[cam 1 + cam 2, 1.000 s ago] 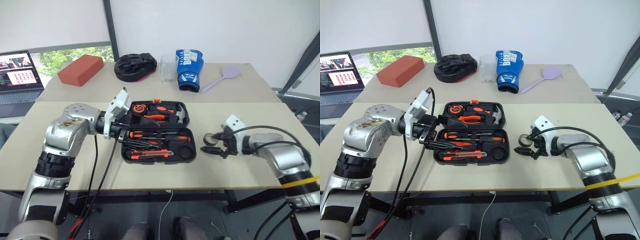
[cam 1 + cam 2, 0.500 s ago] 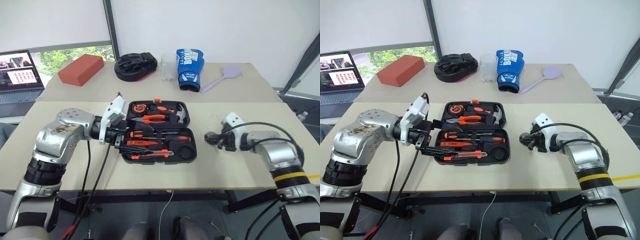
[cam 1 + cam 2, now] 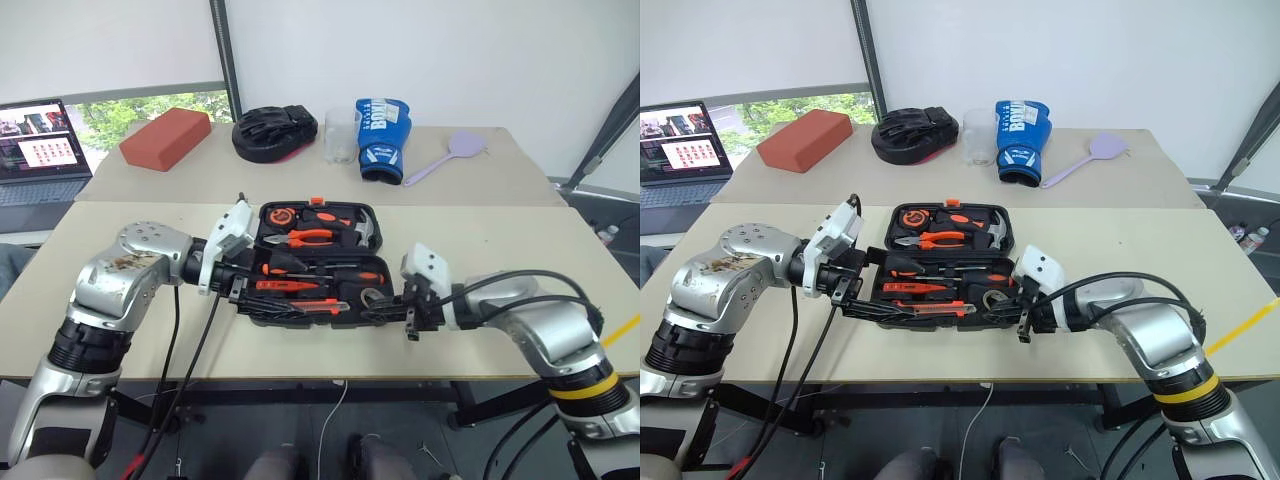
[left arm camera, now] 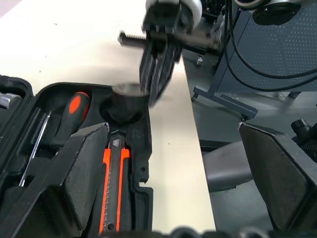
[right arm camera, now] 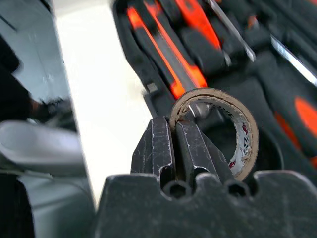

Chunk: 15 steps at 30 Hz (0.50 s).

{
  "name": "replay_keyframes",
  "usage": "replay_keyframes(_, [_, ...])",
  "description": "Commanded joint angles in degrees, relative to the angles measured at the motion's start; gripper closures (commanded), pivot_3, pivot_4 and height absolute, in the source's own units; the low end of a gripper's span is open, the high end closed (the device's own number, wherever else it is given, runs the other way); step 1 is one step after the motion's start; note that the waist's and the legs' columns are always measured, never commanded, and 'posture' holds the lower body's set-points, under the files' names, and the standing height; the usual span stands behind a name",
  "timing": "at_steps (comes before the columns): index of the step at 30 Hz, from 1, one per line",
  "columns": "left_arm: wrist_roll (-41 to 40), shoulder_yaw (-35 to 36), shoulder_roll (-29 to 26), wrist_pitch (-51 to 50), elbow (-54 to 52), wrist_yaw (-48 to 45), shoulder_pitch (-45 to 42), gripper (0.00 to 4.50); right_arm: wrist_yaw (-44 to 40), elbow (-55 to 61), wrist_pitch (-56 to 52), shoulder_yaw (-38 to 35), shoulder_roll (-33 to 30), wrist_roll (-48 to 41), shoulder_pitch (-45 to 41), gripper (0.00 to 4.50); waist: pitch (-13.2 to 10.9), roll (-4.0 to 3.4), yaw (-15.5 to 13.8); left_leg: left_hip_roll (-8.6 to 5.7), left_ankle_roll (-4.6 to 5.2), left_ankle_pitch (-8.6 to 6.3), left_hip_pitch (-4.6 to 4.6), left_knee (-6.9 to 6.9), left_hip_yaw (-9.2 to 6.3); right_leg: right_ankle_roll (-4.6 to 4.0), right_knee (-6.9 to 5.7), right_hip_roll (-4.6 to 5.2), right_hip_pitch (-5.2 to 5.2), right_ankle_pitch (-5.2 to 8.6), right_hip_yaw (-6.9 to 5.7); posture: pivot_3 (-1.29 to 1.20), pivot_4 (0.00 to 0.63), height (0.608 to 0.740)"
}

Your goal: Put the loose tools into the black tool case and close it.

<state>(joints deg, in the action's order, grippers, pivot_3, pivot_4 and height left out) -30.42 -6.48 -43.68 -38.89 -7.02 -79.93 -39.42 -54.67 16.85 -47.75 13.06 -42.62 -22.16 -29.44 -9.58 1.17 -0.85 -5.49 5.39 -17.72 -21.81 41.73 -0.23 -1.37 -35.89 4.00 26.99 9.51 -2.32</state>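
Brown-edged tape roll (image 5: pixel 225 130) sits pinched by its wall in the right gripper (image 5: pixel 174 144), fingers clamped on it, hovering just over the round well of the case (image 3: pixel 262 218). Best lowered flat and centred over that well before release, else likely to catch the rim. Beyond, across the case, left gripper (image 3: pixel 240 283) stands fully spread, empty, at its left edge.

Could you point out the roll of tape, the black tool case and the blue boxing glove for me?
Tape roll (image 5: pixel 246 130), right wrist view, on its cardboard inner ring.
Black tool case (image 3: pixel 315 317), left eye view, on its front rim.
Blue boxing glove (image 3: pixel 381 127), left eye view, on its back.
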Motion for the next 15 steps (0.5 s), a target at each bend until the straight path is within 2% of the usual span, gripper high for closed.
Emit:
replay_keyframes(1, [0.0,0.4,-0.9,1.1,-0.9,-0.2,-0.4,0.0,0.5,0.5,0.2,-0.7,-0.4,0.4,1.1,3.14,0.0,0.0,0.0,0.0,0.0,0.0,0.0,-0.01,-0.01,0.0,0.0,0.0,0.0,0.0,-0.01,0.0,0.15,0.74])
replay_keyframes(7, [0.4,0.2,-0.8,1.5,-0.2,0.1,-0.5,0.0,0.3,2.1,1.9,-0.8,-0.5,0.9,2.0,1.13,0.0,0.0,0.2,0.0,-0.01,0.0,0.01,-0.01,0.0,-0.01,0.0,-0.02,0.02,0.01,-0.01,0.0,0.15,0.74])
replay_keyframes(12, [2.3,2.1,-1.7,0.6,2.0,4.6,2.5,0.0,0.3,2.0,-1.3,-7.0,-0.5,-3.6,0.8,1.13,0.0,0.0,0.2,0.0,-0.01,0.01,0.01,-0.01,0.0,-0.01,0.0,-0.02,0.01,0.01,-0.01,0.0,0.15,0.74])
replay_keyframes(14, [4.3,4.3,-2.3,2.8,4.8,7.8,5.1,0.0,0.8,-0.1,-1.7,-9.3,-0.5,-4.6,0.3,1.67,0.0,-0.01,0.3,0.0,-0.01,0.0,0.06,-0.03,0.02,-0.01,-0.01,-0.02,0.0,0.01,0.02,0.0,0.15,0.74])
replay_keyframes(15, [5.1,5.4,-2.4,3.7,6.7,9.6,6.0,0.26,0.9,-1.1,-1.2,-9.8,-0.8,-4.4,0.2,1.87,0.0,-0.01,0.3,0.0,-0.01,0.01,0.08,-0.05,0.01,-0.01,-0.01,-0.05,0.0,0.01,0.02,0.0,0.15,0.74])
